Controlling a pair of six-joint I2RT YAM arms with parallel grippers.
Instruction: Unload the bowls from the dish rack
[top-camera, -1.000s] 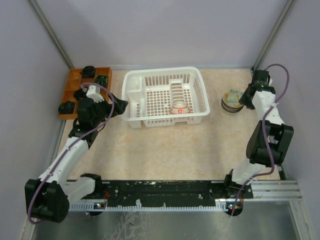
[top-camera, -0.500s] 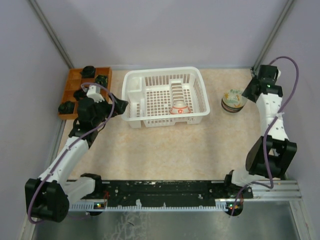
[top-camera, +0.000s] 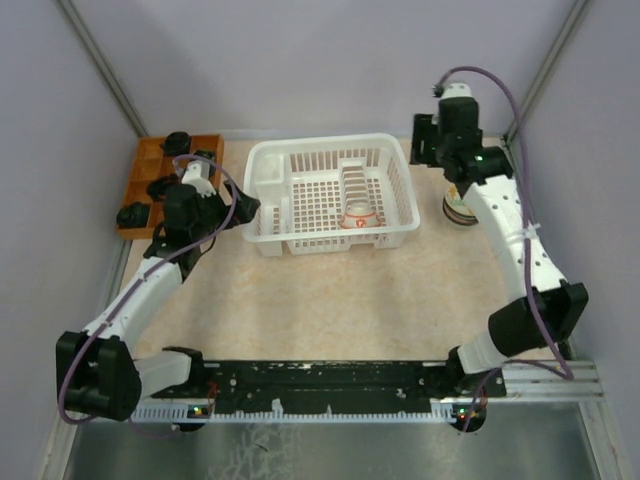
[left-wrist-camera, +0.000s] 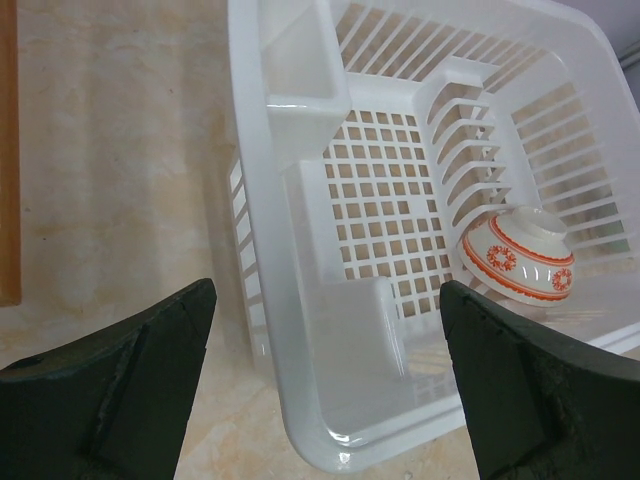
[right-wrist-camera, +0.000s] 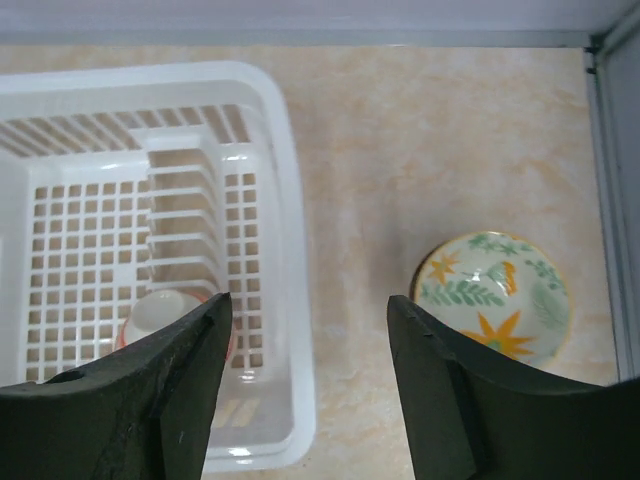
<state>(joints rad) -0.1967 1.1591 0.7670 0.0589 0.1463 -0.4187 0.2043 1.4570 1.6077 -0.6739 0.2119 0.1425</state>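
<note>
The white dish rack (top-camera: 262, 160) stands at the back middle of the table. One white bowl with red-orange marks (top-camera: 358, 215) lies tilted on the rack's grid floor near its front right. It also shows in the left wrist view (left-wrist-camera: 520, 255) and the right wrist view (right-wrist-camera: 165, 310). A bowl with orange stars and green leaves (right-wrist-camera: 492, 297) sits on the table right of the rack, partly hidden by my right arm in the top view (top-camera: 455, 210). My left gripper (top-camera: 245, 205) is open at the rack's left front corner (left-wrist-camera: 300, 400). My right gripper (top-camera: 425, 150) is open and empty, above the rack's right rim (right-wrist-camera: 285, 200).
A brown wooden tray (top-camera: 150, 165) with small dark lumps (top-camera: 178, 142) stands left of the rack, behind my left arm. A metal rail (right-wrist-camera: 610, 200) and the enclosure walls bound the table at the right and back.
My right arm has swung up and left, from beside the star-patterned bowl to above the rack's far right corner. My left gripper has shifted slightly toward the rack.
</note>
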